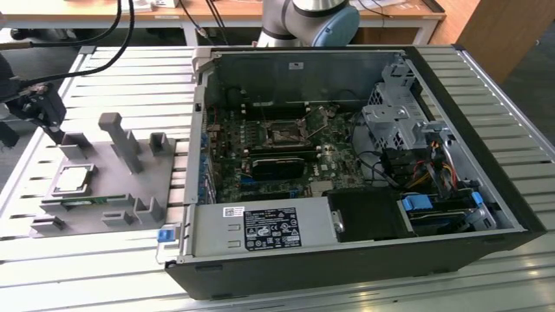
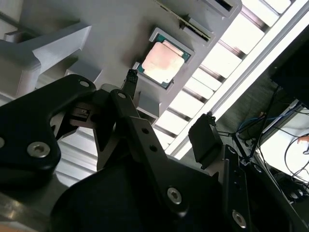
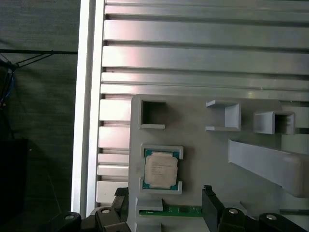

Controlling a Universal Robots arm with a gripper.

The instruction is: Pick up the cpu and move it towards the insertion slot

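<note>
The cpu point(image 1: 74, 179) is a small silvery square chip lying flat in a recess of the grey fixture point(image 1: 130, 188), at the exterior view's left. Both wrist views look down on the cpu point(image 2: 161, 63) point(image 3: 161, 170) in its pale-rimmed seat. My gripper point(image 1: 48, 127) hangs above the fixture's far corner, off to one side of the chip and not touching it. In both wrist views the gripper point(image 2: 169, 108) point(image 3: 164, 193) is open, its black fingertips point(image 2: 130, 79) spread with nothing between them. The insertion slot point(image 1: 282, 133) is the dark metal-framed socket on the motherboard inside the open computer case point(image 1: 485, 188).
A thin green memory stick point(image 1: 82, 201) point(image 3: 181, 210) lies in the fixture beside the cpu. Grey posts and brackets point(image 1: 121, 140) rise from the fixture. The slatted metal table point(image 1: 130, 78) carries the fixture and the case. Cables, drive cages and a power supply point(image 1: 260, 227) crowd the case.
</note>
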